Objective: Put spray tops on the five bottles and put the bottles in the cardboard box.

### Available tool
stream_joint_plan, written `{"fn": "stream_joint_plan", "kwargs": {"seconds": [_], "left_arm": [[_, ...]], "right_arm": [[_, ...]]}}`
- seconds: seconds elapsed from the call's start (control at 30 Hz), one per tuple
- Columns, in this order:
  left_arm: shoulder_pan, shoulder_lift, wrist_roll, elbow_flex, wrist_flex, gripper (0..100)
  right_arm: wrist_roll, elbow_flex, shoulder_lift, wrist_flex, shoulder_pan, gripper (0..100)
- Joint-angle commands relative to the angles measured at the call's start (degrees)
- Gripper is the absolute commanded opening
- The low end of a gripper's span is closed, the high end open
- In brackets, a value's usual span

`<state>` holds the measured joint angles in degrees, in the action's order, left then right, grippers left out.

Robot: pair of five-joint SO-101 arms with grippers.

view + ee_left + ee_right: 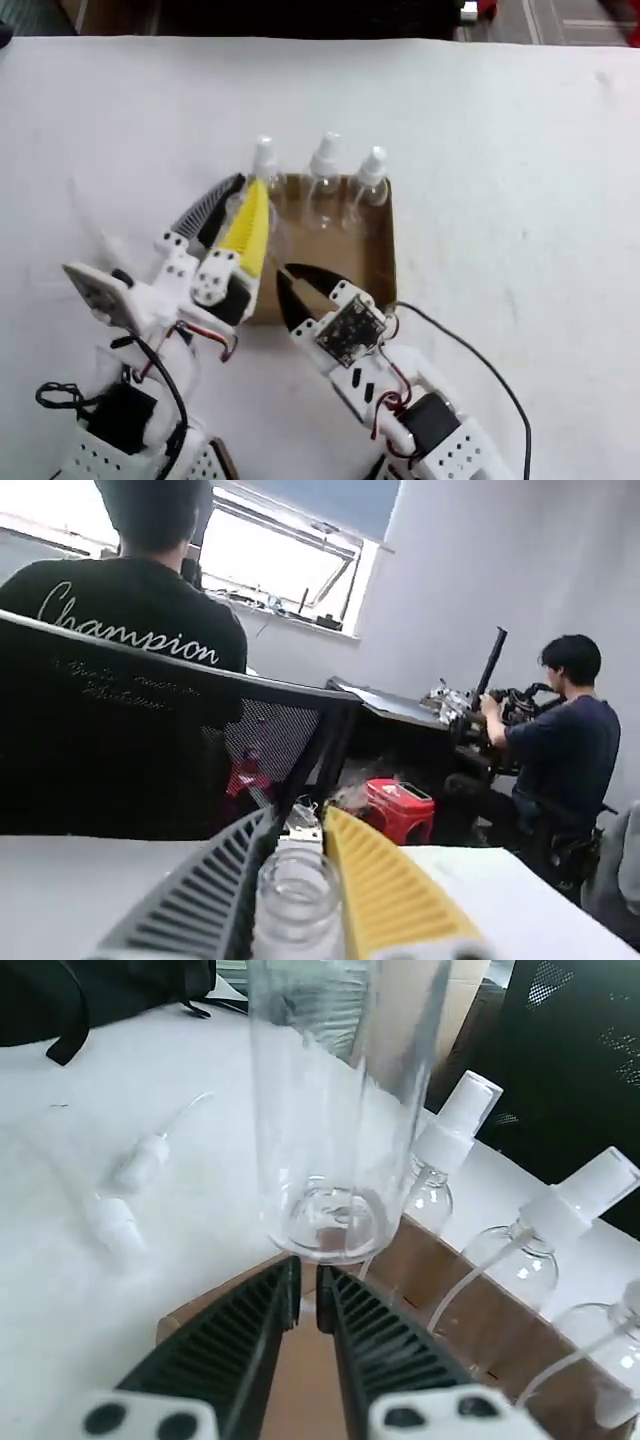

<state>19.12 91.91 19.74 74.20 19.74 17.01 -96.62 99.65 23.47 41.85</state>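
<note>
- The clear, smooth plastic bottle [345, 1090] stands upright with its long axis vertical and its open mouth up, at the left edge of the cardboard box [385, 255].
- My left gripper [300, 830], with ribbed grey and yellow fingers, clamps it near the neck.
- My right gripper [308, 1300], ribbed black, is pinched to a slit beside the round base.
- Three capped bottles [325, 180] stand in the box.
- Loose spray tops [115, 1225] lie on the white table [520, 150].

Four bottles [330, 1110], three capped; one cardboard box [378, 255]

Robotics lab w/ desks [395, 708], mesh chair [280, 730]
</note>
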Motion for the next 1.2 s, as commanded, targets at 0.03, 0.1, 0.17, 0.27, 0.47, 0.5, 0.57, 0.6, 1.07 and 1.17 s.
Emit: {"fn": "stream_joint_plan", "kwargs": {"seconds": [0.03, 0.1, 0.17, 0.27, 0.47, 0.5, 0.57, 0.6, 1.07, 1.17], "left_arm": [[-0.13, 0.66, 6.68, 0.09, -1.93, 2], [0.13, 0.66, 7.12, 0.35, -1.76, 2], [0.92, 0.66, 6.95, 1.41, -1.49, 2], [1.71, 0.75, 6.77, 4.04, -1.49, 2], [4.88, 1.01, 4.57, 6.07, 4.4, 2], [5.58, 1.01, 3.87, 6.07, 5.1, 2], [5.49, 1.01, 2.99, 6.07, 5.27, 2], [4.88, 1.01, 2.73, 6.07, 5.27, 2], [-4.79, -1.19, 1.41, -2.2, 7.12, 2], [-4.7, -7.52, -1.49, -5.8, 10.81, 2]], "right_arm": [[-0.53, -0.26, 0.66, 0.04, 1.63, 1.7], [-0.53, -0.44, 0.57, 0.4, 4.44, 1.7], [-0.35, -0.44, 0.57, 1.54, 7.25, 1.7], [-0.18, -0.44, 0.57, 1.19, 6.73, 1.7], [-0.53, -0.44, 0.57, -4.44, -6.64, 1.7], [-0.53, -0.44, 0.57, -4.62, -7.96, 1.7], [-0.53, -0.44, 0.57, -4.35, -8.57, 1.7], [-0.53, -0.44, 0.57, -4.35, -8.57, 1.7], [0.0, 0.18, 0.66, 2.15, -16.48, 1.6], [-0.09, 1.41, 0.66, -1.27, -26.68, 1.6]]}}
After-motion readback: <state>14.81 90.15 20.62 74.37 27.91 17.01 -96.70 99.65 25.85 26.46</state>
